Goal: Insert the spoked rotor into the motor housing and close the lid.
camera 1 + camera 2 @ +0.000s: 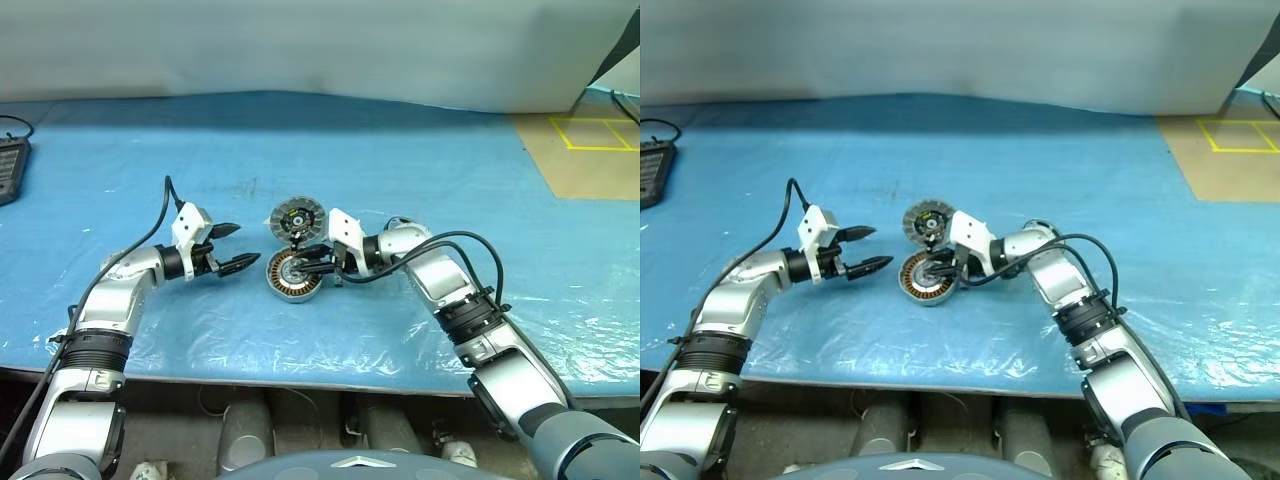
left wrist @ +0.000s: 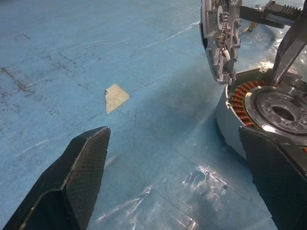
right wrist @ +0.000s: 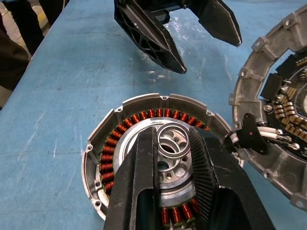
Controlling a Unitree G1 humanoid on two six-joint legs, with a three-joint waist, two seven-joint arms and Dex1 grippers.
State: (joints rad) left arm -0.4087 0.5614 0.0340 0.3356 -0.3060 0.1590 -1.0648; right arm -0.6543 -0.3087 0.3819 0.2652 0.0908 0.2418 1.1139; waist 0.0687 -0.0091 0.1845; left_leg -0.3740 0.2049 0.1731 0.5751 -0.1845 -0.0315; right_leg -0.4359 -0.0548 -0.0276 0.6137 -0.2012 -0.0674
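Observation:
The motor housing [image 3: 103,158], a silvery cup with copper windings around a pale centre, lies flat on the blue mat [image 1: 400,170]. My right gripper [image 3: 171,136] hangs over its centre, shut on a thin loose metal ring [image 3: 162,146]. The lid [image 1: 295,217] stands tilted on edge just behind the housing [image 1: 285,285], its ribbed face with the yellow-green spot towards me; short white wires [image 3: 268,134] run from it. My left gripper [image 1: 232,247] is open a little to the left of the housing, nothing between its fingers [image 2: 81,167]. The spoked rotor is at the housing's centre.
A dark device [image 1: 10,165] lies at the mat's far left edge. A brown board with yellow tape marks [image 1: 590,135] sits at the back right. A small pale patch [image 2: 116,97] marks the mat near my left gripper. The table's front edge runs close below both arms.

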